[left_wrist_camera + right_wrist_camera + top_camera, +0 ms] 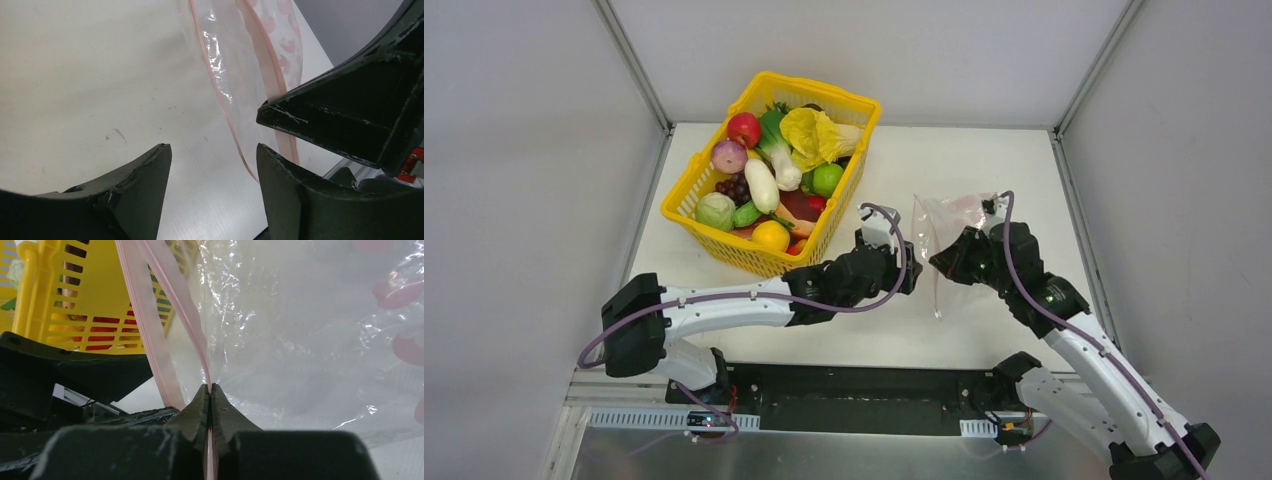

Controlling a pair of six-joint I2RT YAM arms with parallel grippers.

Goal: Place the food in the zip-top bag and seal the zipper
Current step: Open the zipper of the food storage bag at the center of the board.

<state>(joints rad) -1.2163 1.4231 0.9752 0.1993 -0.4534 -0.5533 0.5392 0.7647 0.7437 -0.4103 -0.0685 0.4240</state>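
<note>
Top cam: food (762, 185) piled in the yellow basket (824, 87) at the table's (984, 160) far left corner, zip-top bag (946, 215) dangling from the right gripper (939, 262) nearer the right edge. Left wrist: left gripper (214, 165) spread, empty, just beside the zipper (226, 115). Right wrist: jaws pinched on that strip; the film looks light, floppy, slick, so I'd grab the stiffer strip.

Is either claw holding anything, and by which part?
The right gripper pinches the clear crinkly plastic zip-top bag by its pinkish zipper strip; the left gripper holds nothing.
</note>
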